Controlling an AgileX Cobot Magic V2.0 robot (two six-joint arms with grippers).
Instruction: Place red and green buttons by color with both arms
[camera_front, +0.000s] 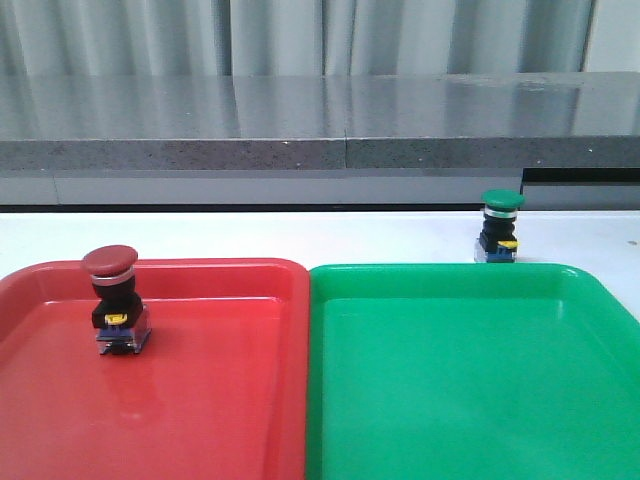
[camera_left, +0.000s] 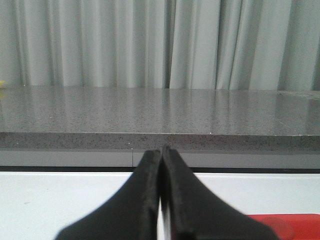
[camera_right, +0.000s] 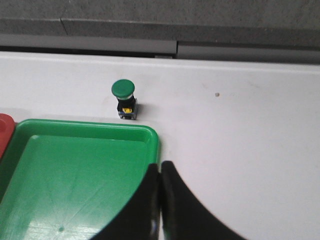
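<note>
— Buttons first: we see the red button (camera_front: 113, 300) upright inside the red tray (camera_front: 220, 400); the green button (camera_front: 499, 228) stands just behind the green tray (camera_front: 470, 380), outside its far rim.

— We judge the right gripper (camera_right: 160, 172) nearer, button ahead beyond the glossy rim. Both it and the left gripper (camera_left: 161, 155) are pressed together, empty.

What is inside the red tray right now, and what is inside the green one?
The red tray holds only the red button, upright near its far left. The green tray shows nothing inside; the green button stands on the white table behind it. Both trays' near ends run out of frame.
</note>
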